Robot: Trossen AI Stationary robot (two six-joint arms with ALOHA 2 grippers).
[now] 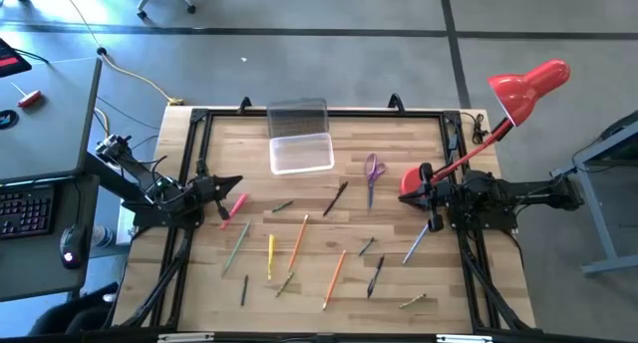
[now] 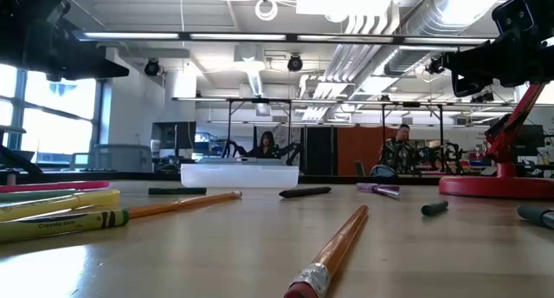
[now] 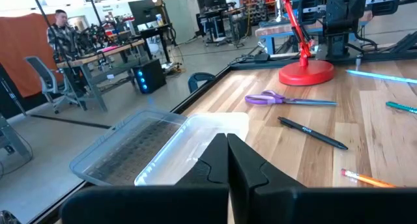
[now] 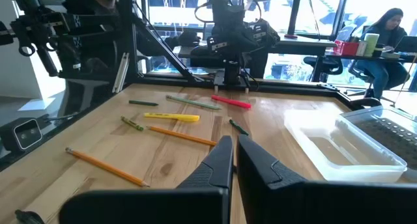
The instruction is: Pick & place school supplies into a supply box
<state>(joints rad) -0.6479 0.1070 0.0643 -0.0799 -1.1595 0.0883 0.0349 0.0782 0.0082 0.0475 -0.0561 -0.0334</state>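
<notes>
- Overhead, the supply box (image 1: 301, 152) sits in the upper middle of the frame on the wooden table (image 1: 319, 283), its clear tray open toward the camera and its greyish lid (image 1: 297, 117) folded back above it.
- Both arms wait at the table's sides: the left gripper (image 1: 231, 182) at the left middle of the overhead frame, the right gripper (image 1: 411, 176) at the right middle, just below the red desk lamp (image 1: 525, 87).
- Each wrist picture shows its own two dark fingers pressed together with barely a slit between them, holding nothing: left fingers (image 3: 212, 168), right fingers (image 4: 218, 160).
- Nothing lies in the box; every supply is loose on the boards.
- Purple-handled scissors (image 1: 373, 173) lie right of the box, handles toward the top of the frame, with a black pen (image 1: 336, 197) slanted just to their left.
- A pink-red marker (image 1: 233, 208) lies near the left gripper, a green pencil (image 1: 237, 245) below it.
- A yellow highlighter (image 1: 270, 255) and two orange pencils (image 1: 298, 241) (image 1: 334, 278) spread across the lower middle of the frame.
- A light blue pen (image 1: 416, 242) lies at the lower right, below the right gripper.
- At table height, an orange pencil's eraser end (image 2: 307, 281) fills the bottom centre, and the box (image 2: 240, 173) shows in the middle distance.
</notes>
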